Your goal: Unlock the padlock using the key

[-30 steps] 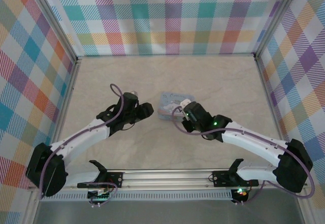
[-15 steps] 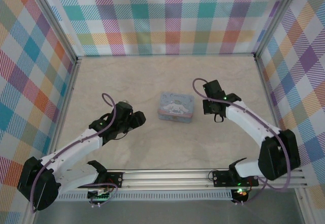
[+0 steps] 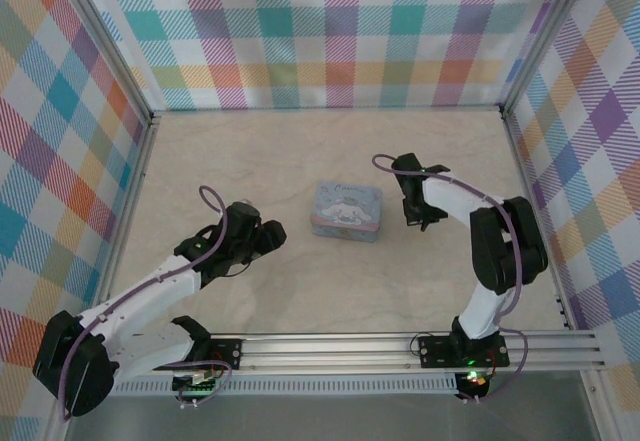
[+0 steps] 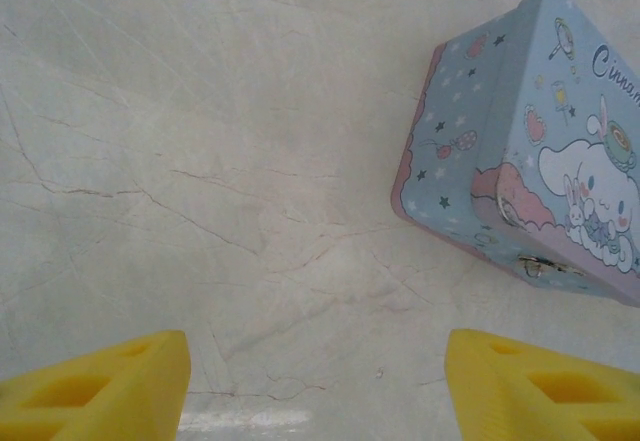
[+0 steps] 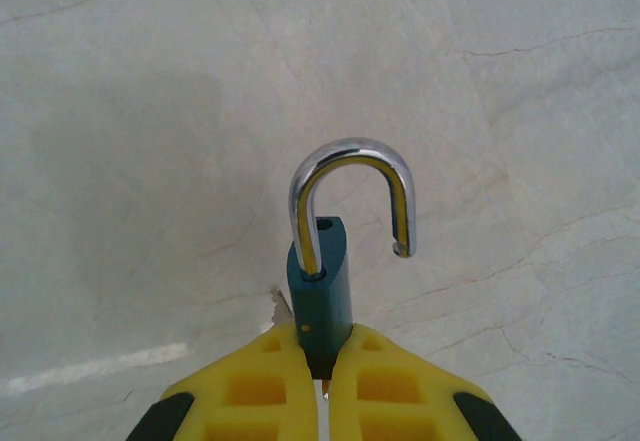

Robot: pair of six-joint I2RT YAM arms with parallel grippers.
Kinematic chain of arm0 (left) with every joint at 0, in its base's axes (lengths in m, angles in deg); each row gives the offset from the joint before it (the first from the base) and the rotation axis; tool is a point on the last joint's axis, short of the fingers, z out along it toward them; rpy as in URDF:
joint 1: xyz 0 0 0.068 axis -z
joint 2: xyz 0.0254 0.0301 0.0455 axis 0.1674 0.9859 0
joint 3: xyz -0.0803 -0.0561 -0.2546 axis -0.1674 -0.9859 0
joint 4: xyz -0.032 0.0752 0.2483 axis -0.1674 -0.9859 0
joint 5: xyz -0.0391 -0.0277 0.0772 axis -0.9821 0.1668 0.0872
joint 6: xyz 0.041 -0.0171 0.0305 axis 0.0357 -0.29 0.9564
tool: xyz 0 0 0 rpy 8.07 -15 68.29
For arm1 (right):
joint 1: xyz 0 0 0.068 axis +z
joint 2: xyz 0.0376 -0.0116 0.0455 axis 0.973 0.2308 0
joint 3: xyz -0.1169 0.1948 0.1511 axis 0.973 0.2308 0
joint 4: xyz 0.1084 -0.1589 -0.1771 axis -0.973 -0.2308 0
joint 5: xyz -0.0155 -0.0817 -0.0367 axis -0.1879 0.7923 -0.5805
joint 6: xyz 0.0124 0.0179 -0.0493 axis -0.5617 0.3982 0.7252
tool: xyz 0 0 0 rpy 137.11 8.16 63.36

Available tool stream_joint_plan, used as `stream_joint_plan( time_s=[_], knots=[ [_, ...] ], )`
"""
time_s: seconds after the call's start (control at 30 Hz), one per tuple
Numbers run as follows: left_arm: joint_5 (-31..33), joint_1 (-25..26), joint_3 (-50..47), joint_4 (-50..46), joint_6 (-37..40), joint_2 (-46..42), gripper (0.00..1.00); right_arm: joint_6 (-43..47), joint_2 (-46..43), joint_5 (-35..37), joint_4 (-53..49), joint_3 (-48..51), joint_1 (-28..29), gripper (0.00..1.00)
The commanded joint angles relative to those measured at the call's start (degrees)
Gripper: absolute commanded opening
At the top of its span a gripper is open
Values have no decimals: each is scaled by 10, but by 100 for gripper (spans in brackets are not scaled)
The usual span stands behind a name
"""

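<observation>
In the right wrist view my right gripper [image 5: 321,353] is shut on the teal body of the padlock [image 5: 320,286]. Its silver shackle [image 5: 350,161] is swung open, with the free end hanging clear of the body above the bare table. A thin metal sliver [image 5: 282,307] pokes out beside the body's left; I cannot tell whether it is the key. From above, the right gripper [image 3: 417,211] hovers right of the tin. My left gripper [image 4: 315,386] is open, its yellow fingers [image 4: 100,386] wide apart over bare table, left of the tin [image 3: 262,237].
A light blue cartoon tin box [image 3: 347,210] lies shut in the middle of the marble-look table [image 3: 300,151]; in the left wrist view the tin [image 4: 520,141] is at the upper right. Checked walls enclose three sides.
The right gripper has swung away from the tin to its right side, carrying the padlock. The left gripper has drawn back from the tin toward the lower left.
</observation>
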Motion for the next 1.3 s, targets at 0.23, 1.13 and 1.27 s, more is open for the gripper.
stream_joint_plan(
  time_s=[0.23,1.13,1.27],
  knots=[
    [10,-4,-10,-15,-1,-17,68,0,64,-2,-18,-39,0,0],
    [98,-23,154,-143,91,35,100,-29,-223,-89,13,11,-6,100],
    [132,-48,180,-156,137,50,100,-45,-296,-80,69,68,-31,100]
  ],
)
